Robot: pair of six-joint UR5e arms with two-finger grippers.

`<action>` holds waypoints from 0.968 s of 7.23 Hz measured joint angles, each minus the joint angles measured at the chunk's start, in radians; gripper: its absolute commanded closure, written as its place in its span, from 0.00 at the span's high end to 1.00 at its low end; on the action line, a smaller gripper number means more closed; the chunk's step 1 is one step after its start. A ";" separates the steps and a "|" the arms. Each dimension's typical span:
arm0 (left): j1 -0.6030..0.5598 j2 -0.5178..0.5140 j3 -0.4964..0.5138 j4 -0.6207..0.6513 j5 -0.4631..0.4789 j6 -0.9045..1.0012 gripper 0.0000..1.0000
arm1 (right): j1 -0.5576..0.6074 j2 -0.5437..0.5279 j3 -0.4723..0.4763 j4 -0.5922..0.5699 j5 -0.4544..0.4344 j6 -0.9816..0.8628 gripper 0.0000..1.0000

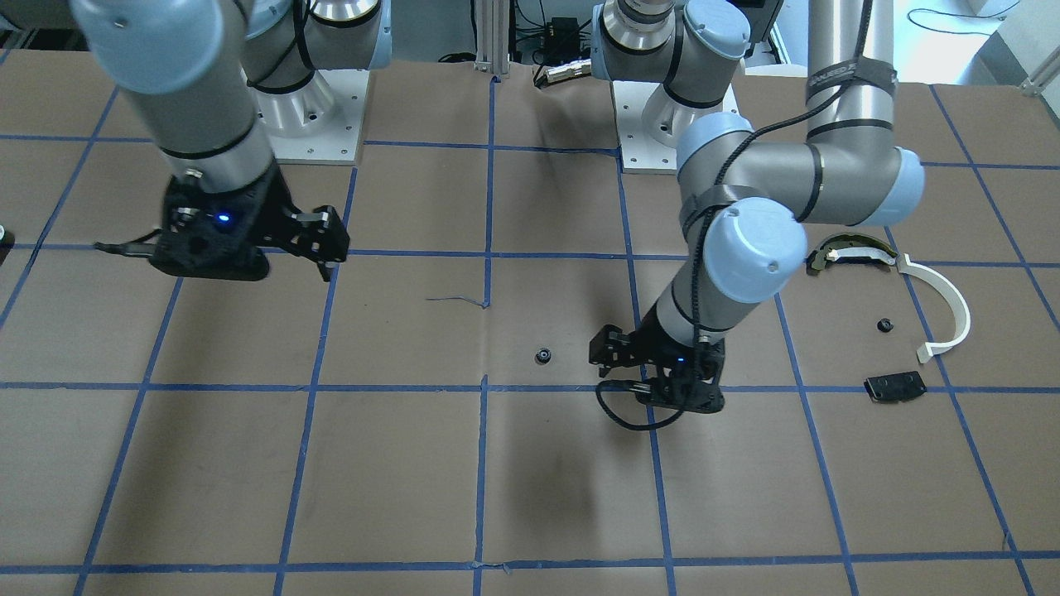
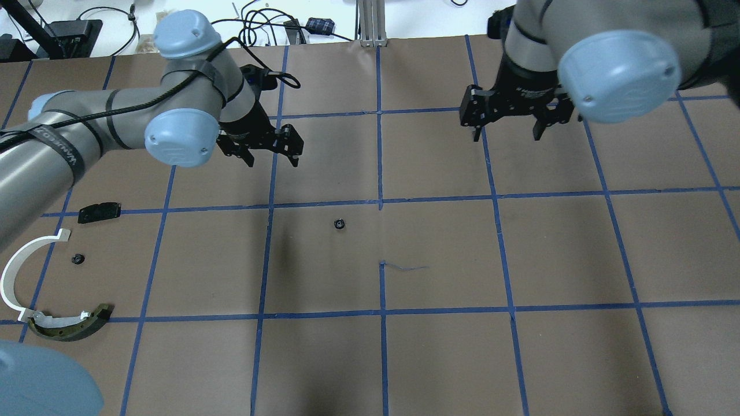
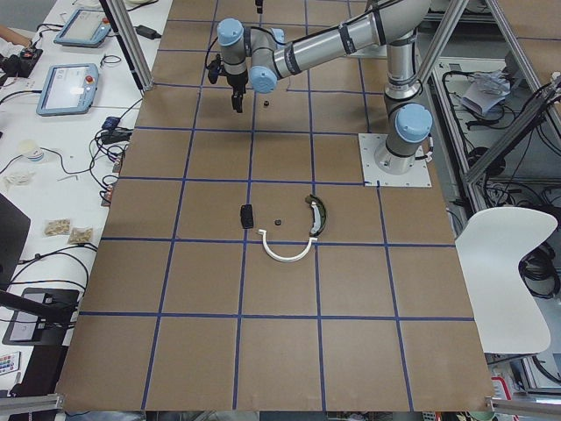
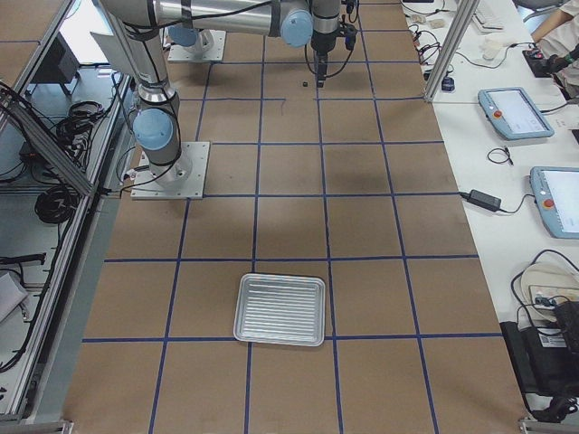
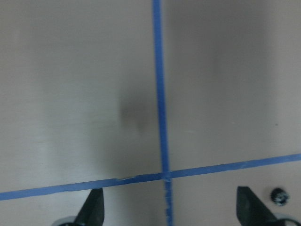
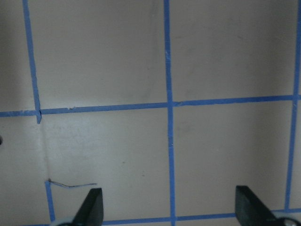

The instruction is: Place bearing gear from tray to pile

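A small black bearing gear [image 2: 339, 224] [image 1: 543, 356] lies alone on the brown table near its middle. It also shows at the lower right of the left wrist view as the bearing gear [image 5: 279, 197]. My left gripper [image 2: 272, 160] [image 5: 171, 209] hovers open and empty a little beyond and to the left of it. My right gripper [image 2: 506, 136] [image 6: 171, 209] hangs open and empty over bare table on the right. The pile lies far left: a white half-ring [image 2: 11, 274], a dark and cream arc piece [image 2: 72, 326], a black plate [image 2: 99, 212] and a second small black part [image 2: 77, 259]. The tray [image 4: 280, 310] stands far off on the right end.
Blue tape lines [image 2: 380, 202] divide the table into squares. The two arm bases [image 1: 310, 116] stand at the robot's edge. Cables and tablets [image 3: 66, 88] lie on the side bench beyond the far table edge.
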 measured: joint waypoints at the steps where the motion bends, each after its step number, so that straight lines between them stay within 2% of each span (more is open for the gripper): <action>1: -0.052 -0.014 -0.014 0.028 0.003 -0.016 1.00 | -0.040 -0.030 -0.015 0.041 -0.002 -0.025 1.00; 4: -0.134 -0.067 -0.089 0.188 0.009 -0.044 1.00 | -0.054 -0.062 -0.051 0.058 0.000 -0.016 1.00; 7: -0.160 -0.089 -0.125 0.211 0.023 -0.044 1.00 | 0.026 -0.049 -0.093 0.037 -0.002 0.097 1.00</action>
